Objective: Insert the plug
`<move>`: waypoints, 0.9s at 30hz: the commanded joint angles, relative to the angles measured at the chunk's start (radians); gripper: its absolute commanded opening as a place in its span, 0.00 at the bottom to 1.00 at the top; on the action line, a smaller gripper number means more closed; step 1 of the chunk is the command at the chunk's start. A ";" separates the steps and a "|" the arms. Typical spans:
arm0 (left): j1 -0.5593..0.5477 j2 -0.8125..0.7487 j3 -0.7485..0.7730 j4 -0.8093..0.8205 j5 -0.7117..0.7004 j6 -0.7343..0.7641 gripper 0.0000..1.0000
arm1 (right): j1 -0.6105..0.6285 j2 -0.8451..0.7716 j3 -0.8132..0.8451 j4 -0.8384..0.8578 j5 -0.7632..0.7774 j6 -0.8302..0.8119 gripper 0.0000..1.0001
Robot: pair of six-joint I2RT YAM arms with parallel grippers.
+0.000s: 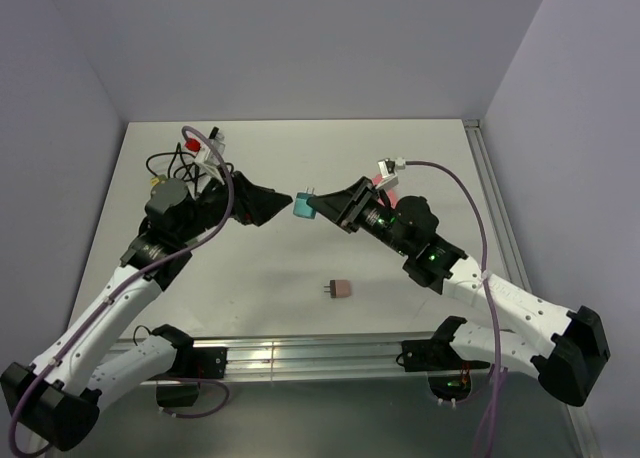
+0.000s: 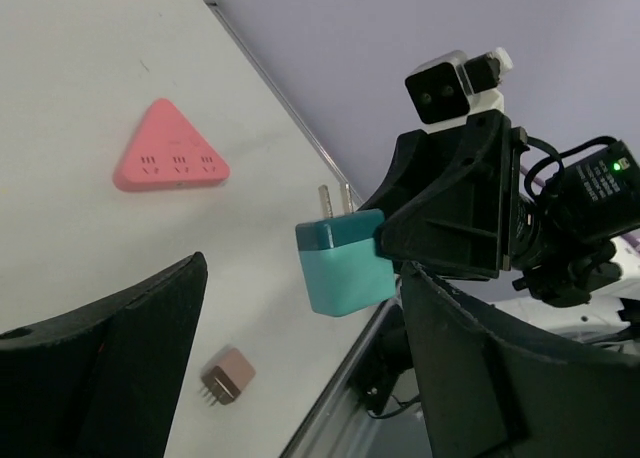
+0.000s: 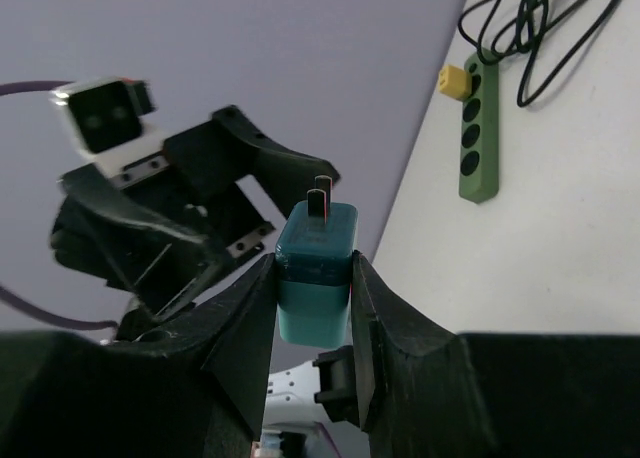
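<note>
A teal plug (image 1: 303, 207) with two metal prongs hangs in mid-air over the middle of the table, with my right gripper (image 1: 318, 207) shut on it. In the right wrist view the plug (image 3: 316, 268) sits squeezed between both fingers of that gripper (image 3: 313, 263), prongs pointing away from the wrist. My left gripper (image 1: 284, 205) faces it from the left with its jaws open; in the left wrist view the plug (image 2: 345, 268) shows just past the gap of the left gripper (image 2: 305, 278), touching neither finger. A pink triangular socket block (image 2: 170, 160) lies on the table.
A small brown plug (image 1: 340, 289) lies on the table near the front, and the left wrist view shows this brown plug (image 2: 228, 376) too. A green power strip (image 3: 477, 138) carrying a yellow plug (image 3: 453, 79) and a coiled black cable (image 3: 540, 28) lie at the back left. A metal rail (image 1: 300, 353) borders the near edge.
</note>
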 commanded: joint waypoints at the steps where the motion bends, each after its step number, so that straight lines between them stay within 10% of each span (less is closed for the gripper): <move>1: -0.007 0.014 -0.009 0.104 0.080 -0.103 0.83 | -0.005 -0.056 -0.048 0.156 0.070 0.053 0.00; 13: -0.139 -0.023 0.054 -0.037 -0.086 0.079 0.85 | -0.003 -0.073 -0.076 0.169 0.073 0.125 0.00; 27: -0.139 0.021 -0.021 0.118 0.109 -0.131 0.80 | -0.002 -0.070 -0.167 0.414 -0.046 0.018 0.00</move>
